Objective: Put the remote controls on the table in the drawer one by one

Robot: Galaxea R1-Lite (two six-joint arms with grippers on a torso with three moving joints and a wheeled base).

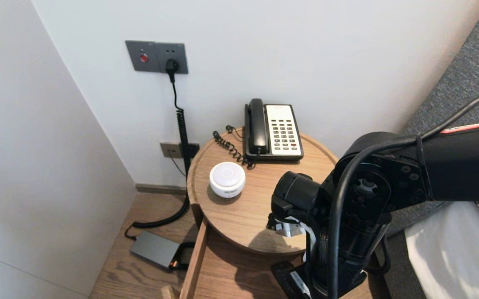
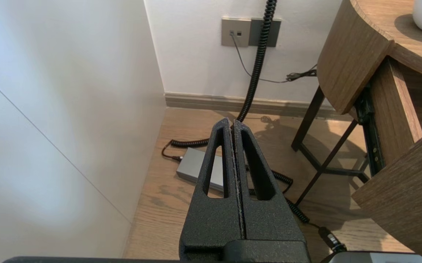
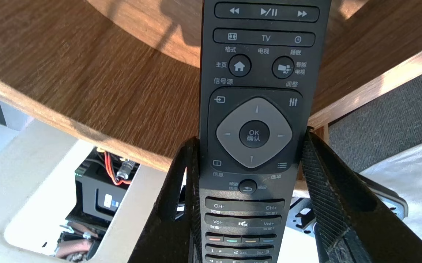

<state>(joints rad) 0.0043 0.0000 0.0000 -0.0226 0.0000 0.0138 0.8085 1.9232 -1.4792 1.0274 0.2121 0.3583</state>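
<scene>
It looked like a hotel bedroom: a corded telephone [image 1: 273, 131] stood at the back edge of a round bedside table [image 1: 256, 207], beside a white-sheeted bed [image 1: 451, 249] with grey padded headboard [image 1: 463, 83], and a TV remote [image 3: 255, 135] was there.

One telephone [image 1: 273, 131], one white speaker [image 1: 227, 179], one remote control [image 3: 255, 109], one drawer [image 1: 194, 261].

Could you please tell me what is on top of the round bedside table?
A black-and-white telephone and a white round device rest on the table. The arm of the right pincer, which grips a remote, hides its near right edge.
</scene>
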